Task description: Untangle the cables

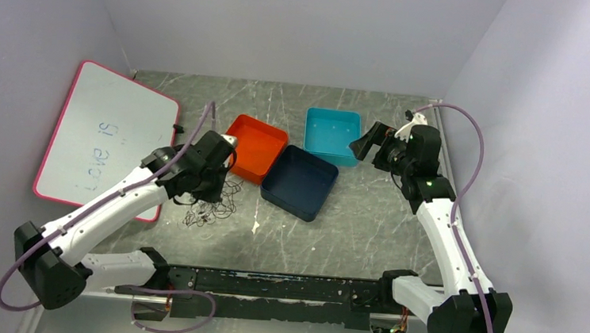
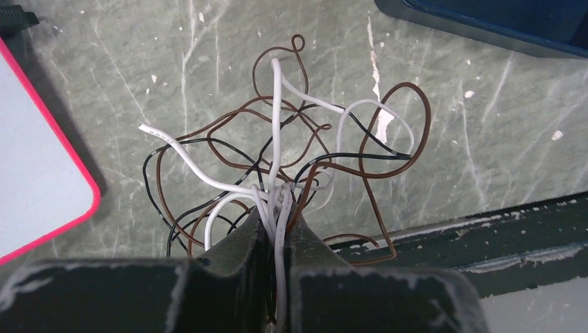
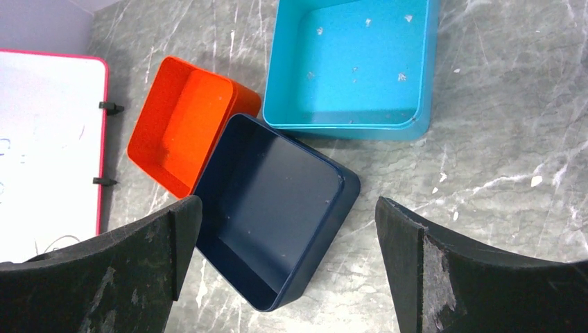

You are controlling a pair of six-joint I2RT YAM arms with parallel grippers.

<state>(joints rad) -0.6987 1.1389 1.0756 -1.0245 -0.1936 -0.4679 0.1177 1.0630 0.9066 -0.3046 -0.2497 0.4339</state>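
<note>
LEFT OF CENTRE ON THE TABLE: My left claw (image 2: 277, 211) is pinched almost shut on the heart of the cables (image 2: 276, 132). White strands run down between its jaws, and brown and black loops fan out over the table (image 2: 485, 139) below. From above, the bundle sits just in front of the red tray (image 1: 255, 147), with the whiteboard (image 1: 107, 140) to its left and the navy tray (image 1: 300, 181) to its right. I cannot tell whether the loops rest on the stone or hang just clear of it. My right claw (image 3: 288, 208) hangs wide open and empty, well apart, just to the right of the blue tray (image 1: 332, 134). As I judge it, my grip has caught several strands at once, so a hard pull would only draw the knot tighter. The better way is to raise the bundle slowly until the loops droop and the crossings show. Then I would bring the right claw across to one free end. The white tip (image 2: 145, 128) poking out on the whiteboard side looks the likeliest. I should pinch that strand alone and draw it gently along its own run, easing off if the tangle bunches. Wires this thin may slip or drag the whole clump, so I would keep them away from the tray rims.
</note>
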